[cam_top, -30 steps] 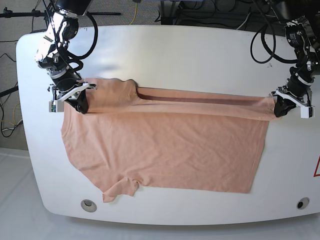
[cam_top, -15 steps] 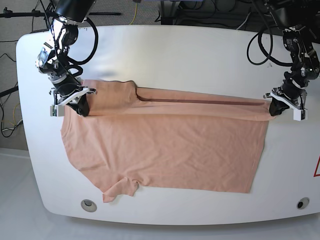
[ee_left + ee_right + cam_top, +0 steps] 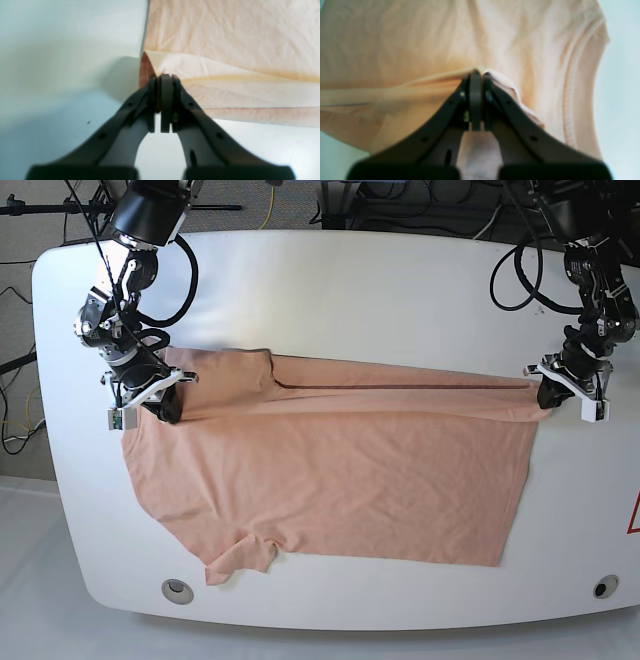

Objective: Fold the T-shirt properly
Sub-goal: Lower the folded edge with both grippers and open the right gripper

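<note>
The peach T-shirt (image 3: 340, 470) lies spread on the white table (image 3: 380, 290), with its far edge folded over into a long narrow strip. My left gripper (image 3: 552, 398) is shut on the strip's right end. In the left wrist view, my left gripper (image 3: 162, 77) pinches the folded corner of the T-shirt (image 3: 225, 37) right at the cloth's edge. My right gripper (image 3: 165, 408) is shut on the strip's left end, by the sleeve. In the right wrist view, my right gripper (image 3: 476, 73) grips a fabric ridge of the T-shirt (image 3: 420, 37), near a stitched hem.
Two round holes (image 3: 177, 589) (image 3: 605, 586) sit near the table's front edge. A red mark (image 3: 634, 515) shows at its right edge. Cables and stands crowd the floor behind the table. Bare table lies beyond the shirt's far edge.
Both grippers have sunk toward the table with the fold still held. The folded strip now lies flatter and tighter against the shirt. The gripper on the right has shifted slightly inward.
</note>
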Controlling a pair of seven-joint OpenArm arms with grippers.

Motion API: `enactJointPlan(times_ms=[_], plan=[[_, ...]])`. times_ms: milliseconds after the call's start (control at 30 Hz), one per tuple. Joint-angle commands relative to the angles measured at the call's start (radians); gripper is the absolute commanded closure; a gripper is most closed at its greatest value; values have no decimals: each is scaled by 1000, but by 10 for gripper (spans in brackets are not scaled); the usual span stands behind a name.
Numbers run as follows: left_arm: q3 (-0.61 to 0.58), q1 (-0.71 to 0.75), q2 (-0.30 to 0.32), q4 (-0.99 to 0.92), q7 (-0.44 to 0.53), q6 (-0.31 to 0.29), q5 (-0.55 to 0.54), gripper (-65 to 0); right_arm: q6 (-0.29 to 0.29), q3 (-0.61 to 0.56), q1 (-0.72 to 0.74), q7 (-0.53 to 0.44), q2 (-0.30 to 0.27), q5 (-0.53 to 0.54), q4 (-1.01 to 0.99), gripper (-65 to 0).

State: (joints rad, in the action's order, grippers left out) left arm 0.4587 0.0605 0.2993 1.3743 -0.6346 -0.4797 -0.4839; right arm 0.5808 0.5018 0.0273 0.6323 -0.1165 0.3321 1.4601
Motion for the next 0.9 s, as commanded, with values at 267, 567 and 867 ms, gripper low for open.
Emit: enactJointPlan(times_ms=[267,567,867], plan=[[9,-7,21,36,27,3,39,-114,-4,-6,-4,-24,-28,1,27,0],[4,-11,27,28,30,1,72,-236,-12,-9,5,-23,-24,-5,35,-216],[10,-17,26,28,38,2,59,-240,-3,-11,6,-19,-36,10,47,-406]])
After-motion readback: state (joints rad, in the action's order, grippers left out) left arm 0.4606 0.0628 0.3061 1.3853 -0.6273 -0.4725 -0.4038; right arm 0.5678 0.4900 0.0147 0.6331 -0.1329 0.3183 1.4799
